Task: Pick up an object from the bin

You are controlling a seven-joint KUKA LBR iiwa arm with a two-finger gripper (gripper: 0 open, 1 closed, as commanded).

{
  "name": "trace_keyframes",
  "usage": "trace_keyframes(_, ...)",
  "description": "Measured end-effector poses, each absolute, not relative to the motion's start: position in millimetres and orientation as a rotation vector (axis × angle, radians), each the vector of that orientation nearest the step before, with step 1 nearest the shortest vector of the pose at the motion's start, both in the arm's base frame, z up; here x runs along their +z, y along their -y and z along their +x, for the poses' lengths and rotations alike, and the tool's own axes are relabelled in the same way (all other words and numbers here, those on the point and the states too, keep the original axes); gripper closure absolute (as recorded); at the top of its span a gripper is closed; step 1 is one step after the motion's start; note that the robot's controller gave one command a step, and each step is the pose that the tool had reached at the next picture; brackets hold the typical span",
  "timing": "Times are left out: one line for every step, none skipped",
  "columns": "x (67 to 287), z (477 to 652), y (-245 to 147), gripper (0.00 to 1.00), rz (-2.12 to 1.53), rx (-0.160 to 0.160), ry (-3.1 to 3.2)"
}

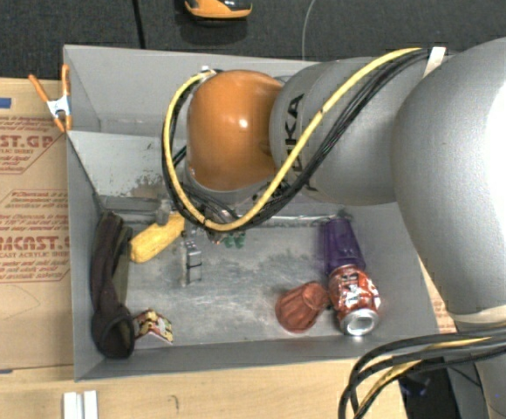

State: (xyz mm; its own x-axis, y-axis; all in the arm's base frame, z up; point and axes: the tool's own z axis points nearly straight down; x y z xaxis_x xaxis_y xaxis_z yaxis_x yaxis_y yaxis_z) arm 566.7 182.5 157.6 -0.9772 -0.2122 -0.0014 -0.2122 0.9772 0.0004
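The gripper (189, 264) hangs beside the yellow oblong toy (155, 239) near the bin's (235, 297) left wall, probably lining up a grasp; whether it is spread or pressed together cannot be told.

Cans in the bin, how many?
1. The red can lies at the lower right of the bin, next to a brown lump. The arm overhead could hide more.
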Motion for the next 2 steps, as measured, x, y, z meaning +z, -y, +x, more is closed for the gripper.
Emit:
trace_keyframes(117.0,593.1,-180.2,0.00,-0.466,0.001,-3.103)
trace_keyframes(76.1,596.7,-178.6,0.00,-0.322,0.009,-3.108)
